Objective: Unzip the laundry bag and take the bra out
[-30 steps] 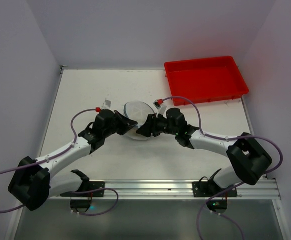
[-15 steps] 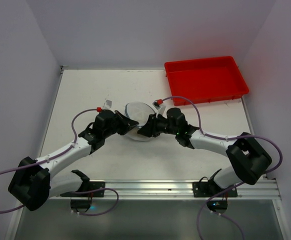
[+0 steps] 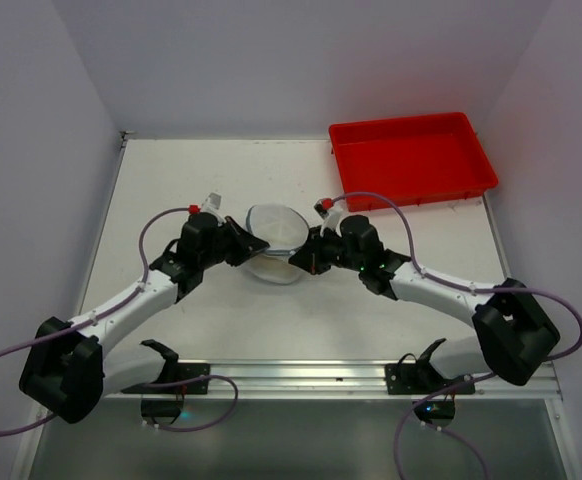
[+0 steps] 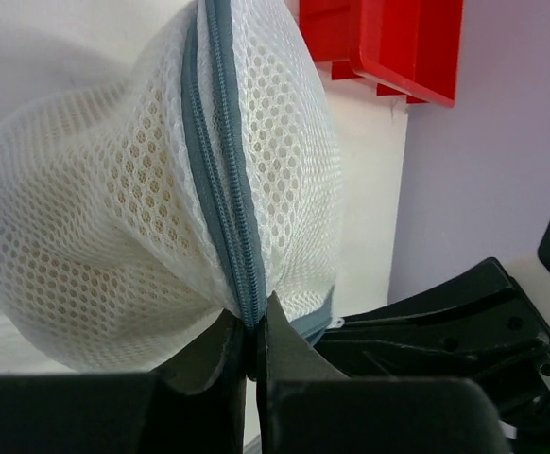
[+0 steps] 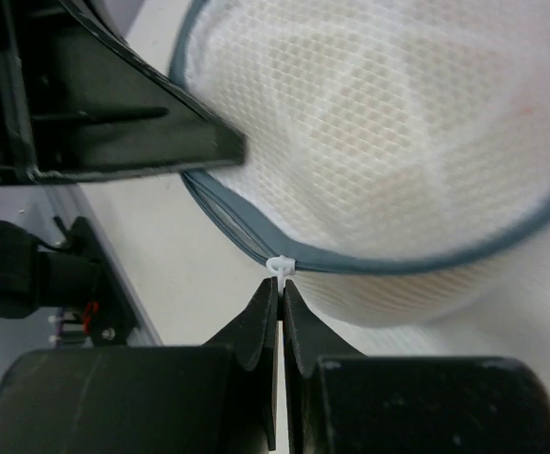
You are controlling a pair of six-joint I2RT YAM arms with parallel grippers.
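Top view: laundry bag (image 3: 275, 241) sits at mid-table (image 3: 171, 180), held between the two arms. The red tray (image 3: 412, 160) is well apart from it, at the far right corner.

Left gripper (image 3: 248, 247): at the bag's left edge. Left wrist view shows the fingers (image 4: 220, 355) clenched together on the blue-grey zipper band (image 4: 221, 189), with the band pinched between the tips. The zipper teeth are apart along the stretch seen there, and the band runs upright over the dome of mesh.

Right gripper (image 3: 305, 259): at the bag's right edge, facing the left one. Right wrist view shows the fingers (image 5: 259, 326) pressed shut on a small white pull tab (image 5: 282, 269) that hangs from the zipper band. The tab is nipped right at the fingertips.

Bra (image 5: 388, 132): inside the bag, showing only as a cream tint behind the white mesh. Its shape and straps cannot be made out.

Bag posture: tilted, with one disc face turned up toward the top camera. Cannot tell whether its underside touches the table. The two grippers are close, with only the bag between them.
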